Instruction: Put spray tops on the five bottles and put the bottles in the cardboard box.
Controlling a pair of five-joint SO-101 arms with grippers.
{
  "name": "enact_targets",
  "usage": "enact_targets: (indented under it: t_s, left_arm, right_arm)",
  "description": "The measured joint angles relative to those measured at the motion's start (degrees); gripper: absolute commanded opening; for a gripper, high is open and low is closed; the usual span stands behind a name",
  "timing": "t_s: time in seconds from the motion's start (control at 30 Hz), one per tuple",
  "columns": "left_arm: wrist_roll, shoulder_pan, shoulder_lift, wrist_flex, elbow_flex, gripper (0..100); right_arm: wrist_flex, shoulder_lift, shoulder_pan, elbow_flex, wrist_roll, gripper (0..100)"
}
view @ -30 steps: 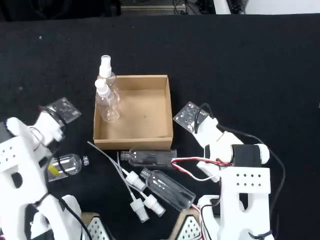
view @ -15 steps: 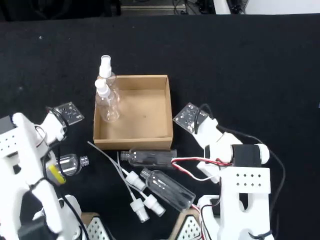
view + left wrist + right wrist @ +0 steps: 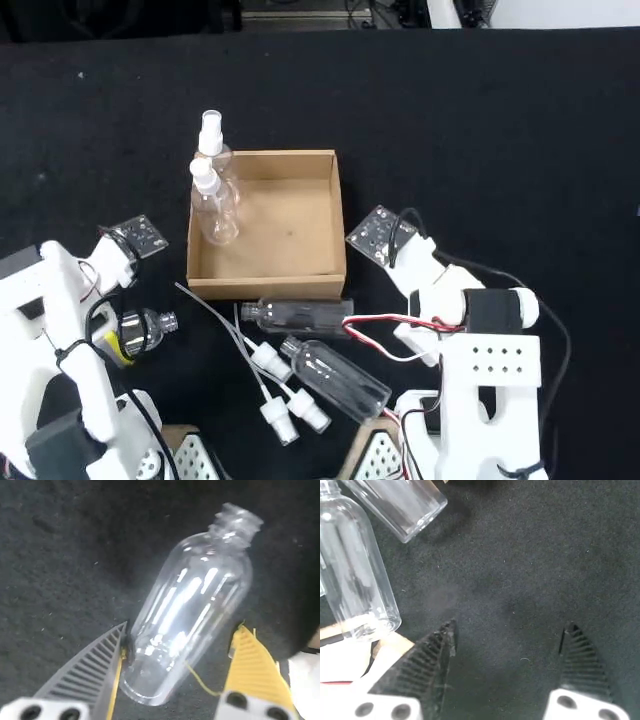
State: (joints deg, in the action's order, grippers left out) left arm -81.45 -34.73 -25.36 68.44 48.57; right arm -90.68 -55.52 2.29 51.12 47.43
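Your left hand [image 3: 181, 630] grips a capless bottle [image 3: 195, 600] near its base. Your right hand [image 3: 510, 625] stands wide over the worktop [image 3: 530, 550].

High view: I had it fixed above the table [image 3: 500, 120], looking down at a slant; far enough off to take in both arms and the cardboard box [image 3: 266, 222]
Left wrist view: rode the left arm; faced down past the left gripper [image 3: 182, 626]; very near one uncapped bottle [image 3: 195, 605]
Right wrist view: rode the right arm; faced down past the right gripper [image 3: 510, 624]; close over the table
Shared: the uncapped bottle appeared from above too; the lying bottles [image 3: 355, 570] showed in the right wrist and high views
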Motion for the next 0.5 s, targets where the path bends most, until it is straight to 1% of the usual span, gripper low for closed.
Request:
enact_targets:
  t_s: [0.1, 0.2, 0.37, 0.5]
  left_arm:
    - [-0.1, -2.5, 0.0, -0.6, 0.0, 17]
    - [-0.1, -4.7, -0.1, -0.2, 0.4, 12]
    - [-0.1, -8.4, -0.5, 1.1, 0.1, 12]
    - [-0.1, -14.4, -0.6, 0.4, 0.0, 12]
  right_arm:
    - [0.0, 0.0, 0.0, 0.0, 0.0, 29.3]
    - [0.0, 0.0, 0.0, 0.0, 0.0, 29.3]
    - [0.0, 0.0, 0.0, 0.0, 0.0, 29.3]
    - [0.0, 0.0, 0.0, 0.0, 0.0, 29.3]
